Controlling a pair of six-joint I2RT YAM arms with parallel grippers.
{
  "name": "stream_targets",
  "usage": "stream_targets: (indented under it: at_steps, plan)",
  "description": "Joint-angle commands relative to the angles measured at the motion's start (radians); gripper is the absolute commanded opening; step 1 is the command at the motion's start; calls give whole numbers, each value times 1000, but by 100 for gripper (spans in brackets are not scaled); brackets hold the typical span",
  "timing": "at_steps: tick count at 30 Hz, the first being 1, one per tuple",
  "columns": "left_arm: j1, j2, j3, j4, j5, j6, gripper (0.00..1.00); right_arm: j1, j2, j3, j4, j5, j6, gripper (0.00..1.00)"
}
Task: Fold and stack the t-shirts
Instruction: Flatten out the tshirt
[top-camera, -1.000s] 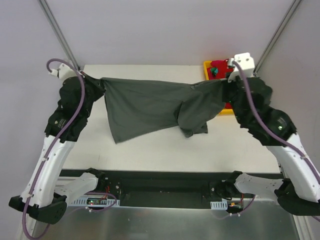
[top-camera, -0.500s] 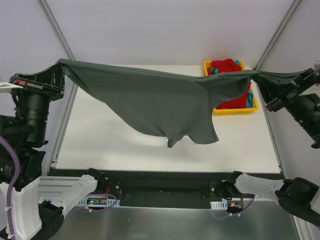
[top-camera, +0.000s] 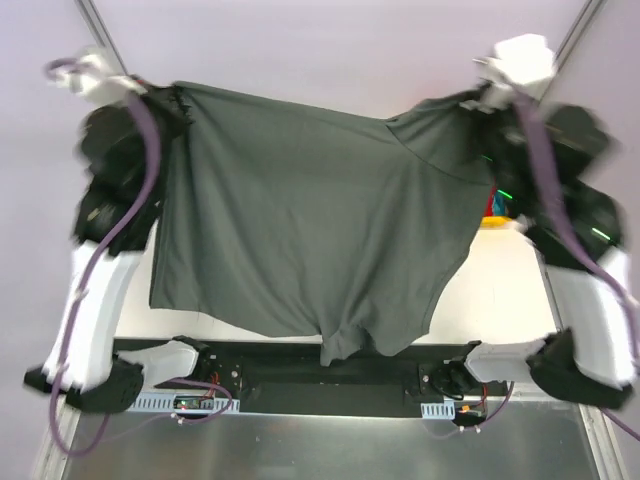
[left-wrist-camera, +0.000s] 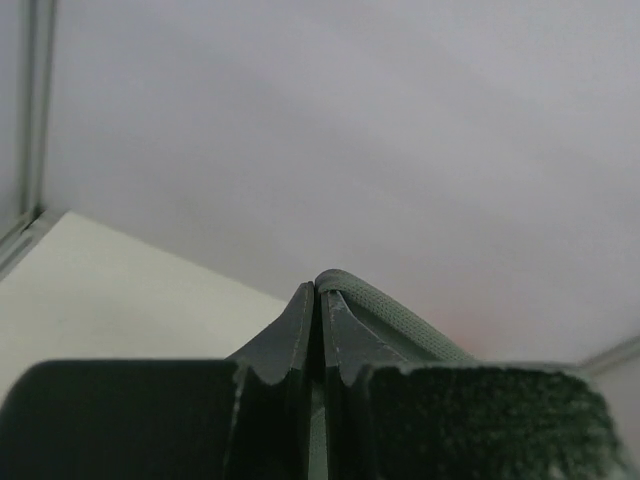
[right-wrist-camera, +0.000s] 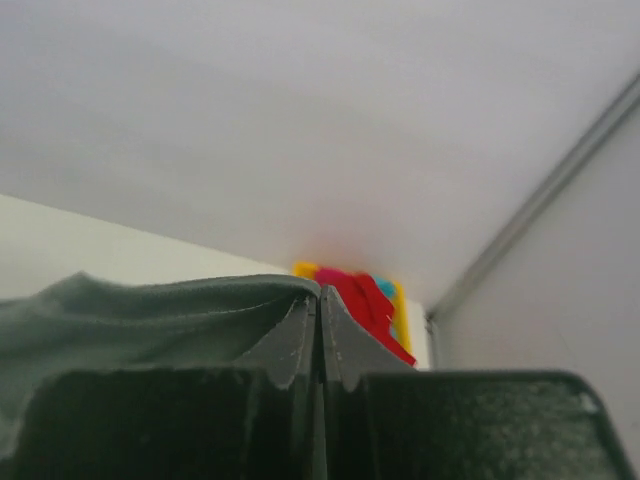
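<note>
The dark charcoal grey t-shirt (top-camera: 320, 230) hangs spread in the air between both arms, its lower edge drooping toward the near table edge. My left gripper (top-camera: 180, 98) is shut on its top left corner; the cloth hem (left-wrist-camera: 385, 305) shows at the fingertips in the left wrist view. My right gripper (top-camera: 482, 100) is shut on its top right corner; the cloth (right-wrist-camera: 150, 305) lies left of the fingers in the right wrist view. The red t-shirt (right-wrist-camera: 362, 300) and a bit of the teal one (right-wrist-camera: 383, 288) lie in the yellow tray behind.
The yellow tray (top-camera: 494, 222) is almost hidden behind the shirt and right arm at the table's right. The white table (top-camera: 500, 295) shows at the right and lower left. Frame posts rise at both back corners.
Both arms have swung up and toward the camera with the grey shirt, which now hangs as a broad sheet covering most of the table. It hung lower and stretched flatter before.
</note>
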Motion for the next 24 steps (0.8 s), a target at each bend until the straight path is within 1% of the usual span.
stream_targets:
  at_steps: [1,2,3,5,6,7,8,9,10,11,12,13,14,15,17,18,21,22,24]
  plan:
    - [21,282,-88,-13,-287,36,2,-97,302,-120,148,304,-72,0]
    - [52,342,-97,-42,-264,10,4,-121,377,-136,151,267,-39,0]
    - [84,413,-100,-82,-202,-33,6,-134,433,-154,153,227,-12,0]
    - [145,532,-120,-105,-85,-96,14,-151,538,-197,183,179,43,0]
    - [165,597,-123,-110,-51,-101,26,-158,600,-211,205,161,61,2]
    - [178,652,-117,-122,-31,-98,49,-163,655,-214,220,146,80,5]
    - [182,712,-106,-131,-22,-87,65,-170,725,-199,231,144,98,7]
    - [185,759,-85,-145,-17,-75,82,-177,787,-174,231,143,110,10]
    - [187,807,-59,-164,-12,-61,95,-180,853,-138,228,152,117,18]
    - [187,844,-30,-190,-14,-49,99,-186,911,-76,213,159,127,40]
    - [187,864,-4,-216,-21,-46,99,-186,956,-29,179,155,132,63]
    - [187,873,6,-226,-32,-38,99,-187,997,25,144,155,146,73]
    - [189,870,3,-227,-40,-32,99,-187,1019,63,104,144,164,78]
    - [189,861,-6,-227,-46,-27,99,-187,1027,76,84,133,178,88]
    - [187,835,-28,-230,-49,-18,99,-187,993,44,64,104,231,99]
    - [189,814,-49,-233,-48,-23,99,-186,957,4,64,77,261,96]
    - [189,730,-126,-233,-20,-40,99,-187,802,-137,59,-62,348,96]
    - [189,711,-161,-231,-8,-46,99,-186,774,-181,52,-99,385,96]
    - [189,625,-238,-231,15,-75,99,-184,662,-299,51,-234,455,96]
